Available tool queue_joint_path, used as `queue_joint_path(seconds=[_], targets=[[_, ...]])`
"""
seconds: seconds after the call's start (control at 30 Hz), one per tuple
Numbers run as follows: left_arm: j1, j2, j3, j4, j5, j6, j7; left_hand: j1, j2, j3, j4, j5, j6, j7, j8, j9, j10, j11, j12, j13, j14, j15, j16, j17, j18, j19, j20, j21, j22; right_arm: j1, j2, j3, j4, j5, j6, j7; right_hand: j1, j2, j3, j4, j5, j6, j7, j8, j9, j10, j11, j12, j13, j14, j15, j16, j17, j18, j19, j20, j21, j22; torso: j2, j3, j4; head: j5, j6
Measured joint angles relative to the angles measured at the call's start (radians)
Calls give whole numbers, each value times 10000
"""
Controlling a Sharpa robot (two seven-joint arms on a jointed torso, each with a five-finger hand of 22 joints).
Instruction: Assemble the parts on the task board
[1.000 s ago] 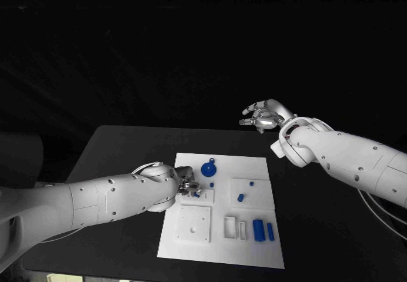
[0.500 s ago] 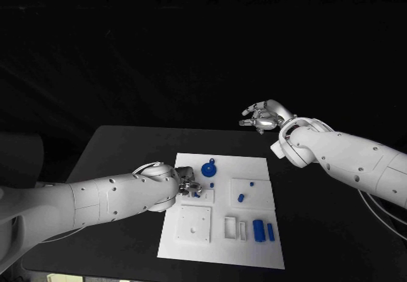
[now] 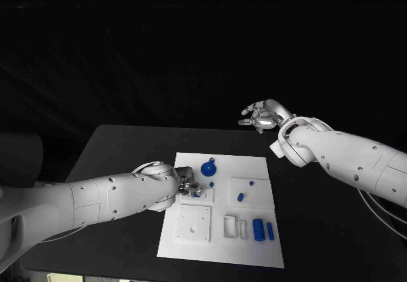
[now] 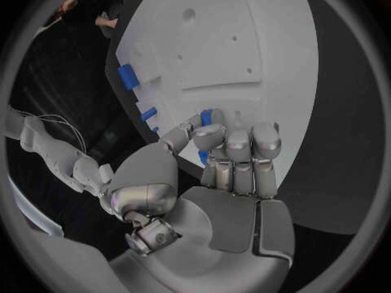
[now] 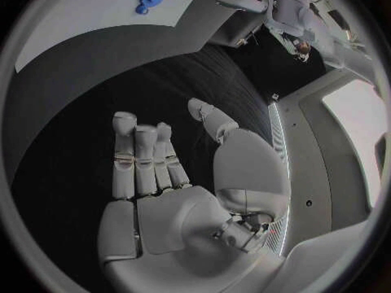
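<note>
Head view: left hand (image 3: 188,187) lowered over white board (image 3: 254,254), fingers bunched at small square block; right hand (image 3: 263,115) raised beyond table's far edge, fingers loosely curled, nothing held. Blue disc (image 3: 209,170) just beside left hand; blue cylinders (image 3: 263,230) at near right. No change noted since earlier frames.

Left wrist view: small blue peg (image 4: 206,117) pinched at fingertips (image 4: 214,134).

Right wrist view: fingers part open, empty.

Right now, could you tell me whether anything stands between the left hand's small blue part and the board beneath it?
Nothing visible does. The left hand pinches a small blue part in its fingers directly over the white task board; in the left wrist view only bare white board lies beyond it. The right hand hangs well away, past the table's far edge.
</note>
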Motion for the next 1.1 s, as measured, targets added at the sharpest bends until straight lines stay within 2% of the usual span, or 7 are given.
queue_joint_path(seconds=[0.4, 0.43, 0.47, 0.5, 0.63, 0.73, 1.1], targets=[[-3, 26, -1, -45, 17, 28, 1, 0, 0, 0, 0, 39, 0, 0, -2, -1, 0, 0, 0, -1, 0, 0, 0, 30, 1, -1, 4, 0, -2, -2, 1, 0, 1, -13, 17, -12, 0, 0, -28, -28, 0, 1, -4, 0, 0, 0, 0, 35, -8, 29, -27, 0, 1, 1, 0, 0, 0, -1, 0, 1, 0, 12, 8], [-4, 29, -1, -49, 19, 30, 2, 0, 0, 0, 0, -42, 0, 0, -2, -2, 0, 0, 0, -2, 1, 0, 0, 43, 0, -15, 18, 0, -2, -2, 1, 0, 1, -14, 19, -13, 0, 0, -28, -28, 0, 1, -5, 0, 0, 0, 0, 35, -8, 29, -27, 0, 1, 0, 0, 1, 0, -1, 0, 1, 0, 16, 4], [-4, 32, -2, -52, 21, 33, 4, 0, -1, 0, 0, -305, 0, 0, -2, -2, 0, 0, 23, -1, 0, 0, 0, 72, 0, -15, 19, 0, -2, -2, 1, 0, 1, -15, 21, -15, 0, 0, -28, -28, 0, 2, -5, 0, 0, 0, 0, 35, -8, 29, -27, 0, -6, 1, 0, 1, 0, -1, 0, 2, 0, 17, -2], [-4, 38, -2, -57, 23, 36, 7, 1, -1, 1, 0, -406, 0, 0, -2, -1, 0, 0, 39, -1, 0, 1, 0, 79, 0, -15, 18, 0, -2, -2, 1, 0, 1, -16, 23, -17, 0, 0, -28, -28, 0, 2, -6, 0, 0, 0, 0, 35, -8, 29, -27, 0, -8, 0, 0, 1, 0, -1, 0, 2, 0, 18, -5], [-3, 59, -1, -82, 26, 52, 9, 1, -1, 60, 56, -482, 0, 1, -2, 24, 0, 0, 39, -2, 1, 1, 0, 79, 1, -15, 19, 0, -2, -2, 0, 0, 1, -22, 29, -25, 0, 0, -28, -28, 0, 10, -15, 0, 0, 0, 0, 35, -7, 29, -27, 0, -9, 0, 0, 1, 0, -2, 0, 4, -2, 23, -12], [0, 85, -1, -109, 28, 74, 10, 1, -2, 117, 113, -831, 1, 1, -2, 49, 0, 0, 39, -2, 1, 1, 0, 120, 1, -14, 20, 40, -3, -2, 0, 0, 2, -27, 32, -28, 0, 0, -28, -28, 0, 10, -16, 0, 0, 0, 0, 35, -14, 29, -27, 0, -9, 0, 0, 1, 0, -2, 0, 4, -3, 23, -13], [4, 144, 3, -185, 28, 186, 11, -58, 51, 56, 249, -908, 44, 16, -1, 19, 0, 0, 79, -13, 18, 16, 0, 178, 0, -40, -3, 40, -4, -2, 2, -1, 8, -38, 44, -41, -42, 42, -28, -28, 0, -8, 24, 0, 0, 1, 0, 35, -27, 28, -26, 0, -8, 1, 11, -41, 0, -3, 1, 8, -8, -2, -6]])
